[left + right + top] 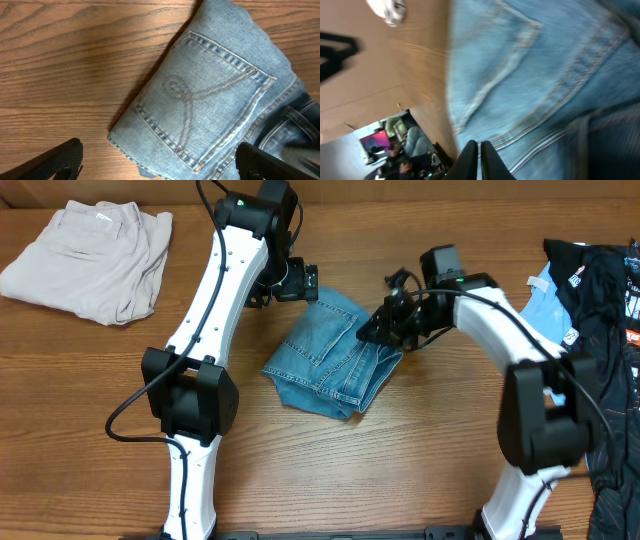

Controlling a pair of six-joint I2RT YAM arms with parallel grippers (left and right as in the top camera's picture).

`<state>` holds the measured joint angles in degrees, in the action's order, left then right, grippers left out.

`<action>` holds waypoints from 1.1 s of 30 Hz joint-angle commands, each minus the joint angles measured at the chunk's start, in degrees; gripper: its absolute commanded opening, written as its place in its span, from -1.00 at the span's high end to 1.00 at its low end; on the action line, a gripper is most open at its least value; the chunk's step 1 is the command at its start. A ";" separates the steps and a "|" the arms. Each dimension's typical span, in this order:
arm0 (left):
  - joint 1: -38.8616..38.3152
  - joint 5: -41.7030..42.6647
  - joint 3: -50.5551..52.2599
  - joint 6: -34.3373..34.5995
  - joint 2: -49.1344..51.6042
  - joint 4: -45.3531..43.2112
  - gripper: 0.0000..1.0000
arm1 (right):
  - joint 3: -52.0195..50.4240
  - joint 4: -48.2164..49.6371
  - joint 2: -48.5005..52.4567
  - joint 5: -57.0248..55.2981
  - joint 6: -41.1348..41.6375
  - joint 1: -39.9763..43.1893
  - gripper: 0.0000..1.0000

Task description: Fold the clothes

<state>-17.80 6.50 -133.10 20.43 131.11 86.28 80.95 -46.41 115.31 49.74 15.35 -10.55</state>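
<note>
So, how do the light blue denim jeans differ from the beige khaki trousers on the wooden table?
The light blue denim jeans are blue with tan stitching; the beige khaki trousers are plain beige. The jeans lie mid-table, the trousers in the far left corner. The jeans form a compact packet, back pocket up; the trousers spread wider and looser. Both are folded and rest on the wooden table.

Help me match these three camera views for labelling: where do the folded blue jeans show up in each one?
Overhead: the jeans lie folded in the middle of the frame.
Left wrist: they fill the right half, up to the top edge.
Right wrist: they fill the right two thirds, blurred.
Shared landmark: the stitched back pocket, clearest in the left wrist view, small overhead, blurred in the right wrist view.
</note>
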 commanded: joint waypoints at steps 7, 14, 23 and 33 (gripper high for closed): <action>-0.15 -2.47 0.26 -1.14 -1.36 0.48 -1.00 | 0.44 1.68 8.90 -9.94 2.86 2.27 0.92; -0.17 -2.47 0.26 -1.14 -1.36 0.35 -1.00 | 6.58 -4.72 8.15 -4.20 1.40 6.97 0.92; -0.20 -2.49 0.26 -1.14 -1.36 0.15 -1.00 | 13.97 -17.55 1.77 0.92 -2.32 6.19 0.92; 0.07 -5.20 0.26 -0.90 -1.22 -0.94 -1.00 | 9.62 -23.08 0.81 4.87 -10.69 -4.85 0.91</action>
<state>-17.80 3.64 -133.10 20.43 131.11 85.47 92.84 -69.71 117.58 52.84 6.76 -12.71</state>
